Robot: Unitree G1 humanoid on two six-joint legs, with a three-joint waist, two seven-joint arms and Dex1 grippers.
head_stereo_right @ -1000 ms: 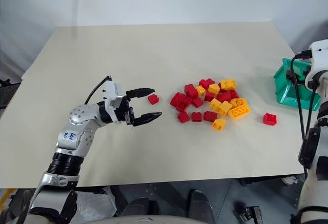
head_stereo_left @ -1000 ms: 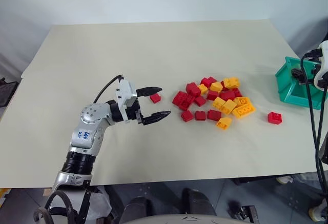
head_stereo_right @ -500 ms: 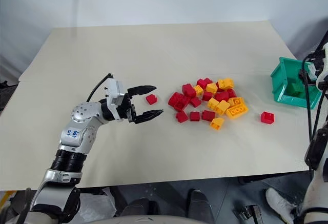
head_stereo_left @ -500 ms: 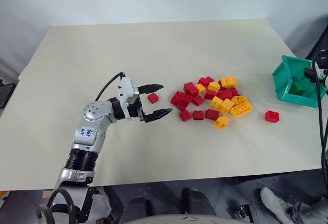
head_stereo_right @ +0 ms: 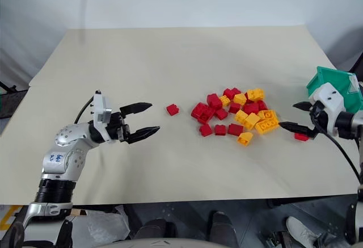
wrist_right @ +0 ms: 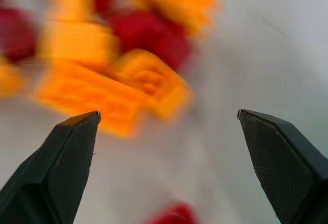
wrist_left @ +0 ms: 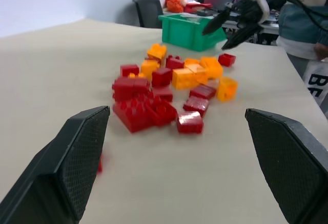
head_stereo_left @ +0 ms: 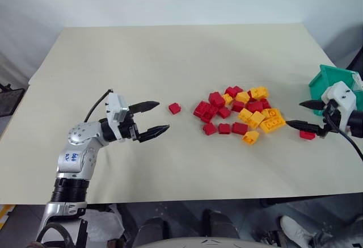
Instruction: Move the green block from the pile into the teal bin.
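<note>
I have both arms over the table [head_stereo_left: 142,55]. My left gripper [head_stereo_left: 152,117] sits well to the left of the pile [head_stereo_left: 241,112], its two fingers spread apart and holding nothing, pointing toward the bricks. A single red brick [head_stereo_left: 174,108] lies on its own between that gripper and the pile. My right gripper [head_stereo_left: 299,115] is at the right side of the pile, just in front of the teal bin [head_stereo_left: 326,82], fingers wide apart and empty, aimed back at the bricks. Another lone red brick [head_stereo_left: 308,135] lies right beside its lower finger; I cannot tell whether they touch. The bin sits at the right edge of the table, partly hidden behind my right wrist. I cannot make out the green block: the pile I see is all red and yellow-orange bricks, and I cannot see into the bin. The left wrist view looks across the pile to the bin and my right gripper beyond it.
</note>
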